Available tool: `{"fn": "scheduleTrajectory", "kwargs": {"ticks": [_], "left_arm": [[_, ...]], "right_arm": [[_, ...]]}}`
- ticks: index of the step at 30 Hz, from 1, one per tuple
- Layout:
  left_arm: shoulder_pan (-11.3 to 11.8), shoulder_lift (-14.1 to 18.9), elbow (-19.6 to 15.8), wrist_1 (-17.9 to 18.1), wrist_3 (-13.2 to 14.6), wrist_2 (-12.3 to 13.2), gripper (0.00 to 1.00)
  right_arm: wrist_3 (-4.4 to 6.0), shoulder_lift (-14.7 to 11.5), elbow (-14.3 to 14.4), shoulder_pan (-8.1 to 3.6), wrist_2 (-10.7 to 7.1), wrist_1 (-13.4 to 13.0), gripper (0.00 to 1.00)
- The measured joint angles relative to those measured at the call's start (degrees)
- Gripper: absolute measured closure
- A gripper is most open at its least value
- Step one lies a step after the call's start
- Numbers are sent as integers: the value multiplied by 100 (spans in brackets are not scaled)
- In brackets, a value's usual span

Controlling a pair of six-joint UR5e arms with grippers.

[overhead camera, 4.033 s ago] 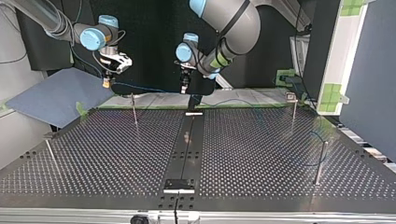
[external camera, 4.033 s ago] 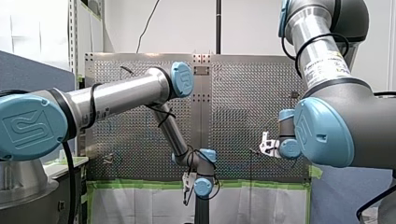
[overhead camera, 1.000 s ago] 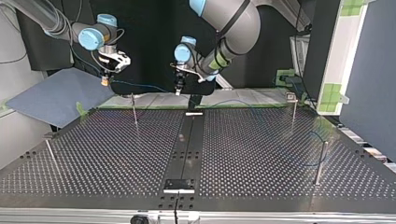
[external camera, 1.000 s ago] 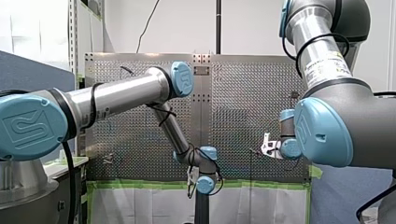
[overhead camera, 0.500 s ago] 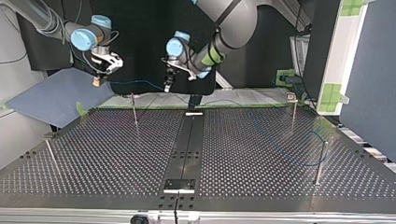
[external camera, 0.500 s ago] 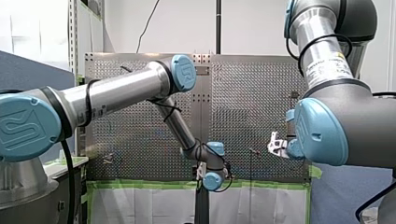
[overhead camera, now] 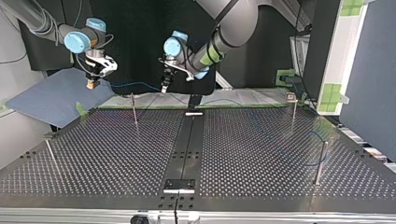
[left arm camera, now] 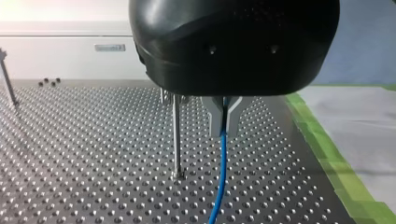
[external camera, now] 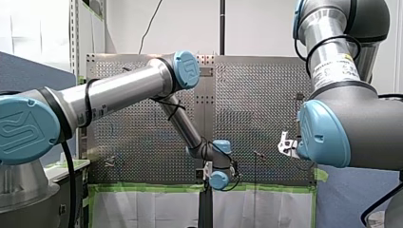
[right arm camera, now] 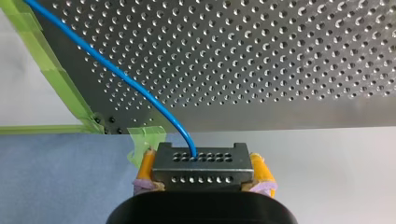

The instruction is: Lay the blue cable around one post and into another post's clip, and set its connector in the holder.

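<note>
Perforated table, blue cable clamped in left gripper, connector in right gripper

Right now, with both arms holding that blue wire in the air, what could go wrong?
My left gripper pinches the blue cable right beside a thin post; a small drift could knock it or carry the cable past on the wrong side. My right gripper holds the connector; if the grippers pull apart, the cable might tug it loose.

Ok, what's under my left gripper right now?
The blue cable runs down from the left gripper over the perforated table, with a post standing beside it. The fingers cover the cable's pinched stretch.
</note>
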Motion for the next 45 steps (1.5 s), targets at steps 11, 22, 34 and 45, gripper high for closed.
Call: {"fn": "scheduleTrajectory", "kwargs": {"ticks": [11,22,34,45], "left_arm": [[111,2,-1,1,-200,7,99],[172,2,0,9,-304,10,99],[176,0,7,-2,-332,363,99],[232,-1,61,-6,-582,411,99]], "right_arm": [[6,1,-2,-81,-58,-82,100],[12,3,-6,-94,-134,-226,100],[-8,10,-7,-93,-124,-343,100],[12,18,-108,-95,-173,-397,100]]}}
